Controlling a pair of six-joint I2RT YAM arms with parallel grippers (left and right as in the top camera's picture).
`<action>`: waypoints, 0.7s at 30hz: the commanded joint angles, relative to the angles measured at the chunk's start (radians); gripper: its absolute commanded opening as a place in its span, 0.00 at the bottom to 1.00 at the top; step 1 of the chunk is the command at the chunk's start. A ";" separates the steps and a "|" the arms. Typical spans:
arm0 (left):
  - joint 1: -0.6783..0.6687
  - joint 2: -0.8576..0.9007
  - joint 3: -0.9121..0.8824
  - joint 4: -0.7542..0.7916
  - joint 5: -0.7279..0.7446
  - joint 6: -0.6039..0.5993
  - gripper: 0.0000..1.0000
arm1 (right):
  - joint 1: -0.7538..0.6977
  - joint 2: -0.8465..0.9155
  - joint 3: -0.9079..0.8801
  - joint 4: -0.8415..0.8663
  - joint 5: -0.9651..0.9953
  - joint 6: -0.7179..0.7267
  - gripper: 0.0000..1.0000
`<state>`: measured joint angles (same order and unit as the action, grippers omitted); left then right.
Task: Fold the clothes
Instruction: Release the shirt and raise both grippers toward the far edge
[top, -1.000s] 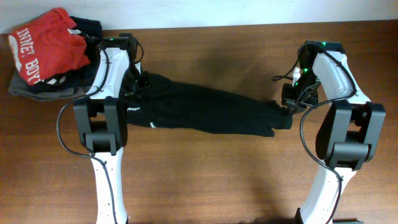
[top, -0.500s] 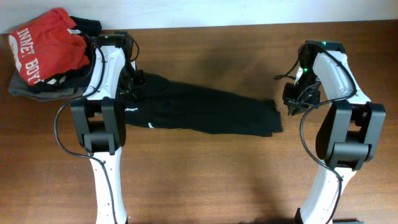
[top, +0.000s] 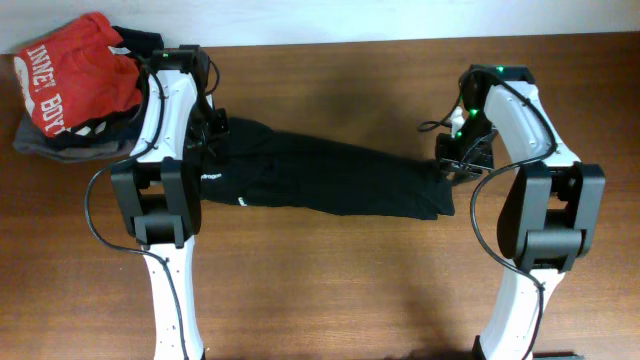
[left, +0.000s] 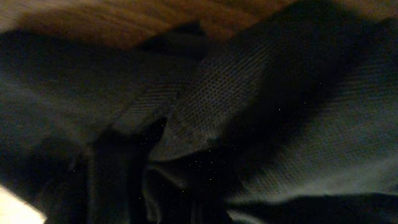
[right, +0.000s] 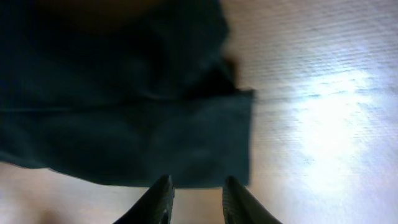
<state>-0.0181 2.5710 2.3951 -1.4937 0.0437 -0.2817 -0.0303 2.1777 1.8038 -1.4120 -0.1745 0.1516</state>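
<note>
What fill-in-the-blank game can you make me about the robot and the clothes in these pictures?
1. The long garment stretched out between the two arms is ____ in colour.
2. The top piece on the pile of clothes in the corner is ____ with white letters.
3. The table is made of brown ____.
4. The right gripper holds nothing; its fingers are ____.

Missing words: black, red, wood, open.
</note>
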 joint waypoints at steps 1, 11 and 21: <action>0.006 0.011 0.123 -0.050 -0.014 -0.013 0.01 | 0.031 -0.013 0.022 0.042 -0.108 -0.028 0.26; -0.103 0.012 0.220 -0.165 0.076 0.014 0.01 | 0.136 -0.011 0.006 0.213 -0.177 -0.047 0.13; -0.204 0.055 0.199 -0.121 0.004 0.014 0.01 | 0.173 -0.011 -0.171 0.326 -0.154 -0.039 0.13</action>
<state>-0.2413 2.5782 2.6083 -1.6131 0.0734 -0.2798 0.1413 2.1777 1.6855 -1.1103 -0.3313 0.1089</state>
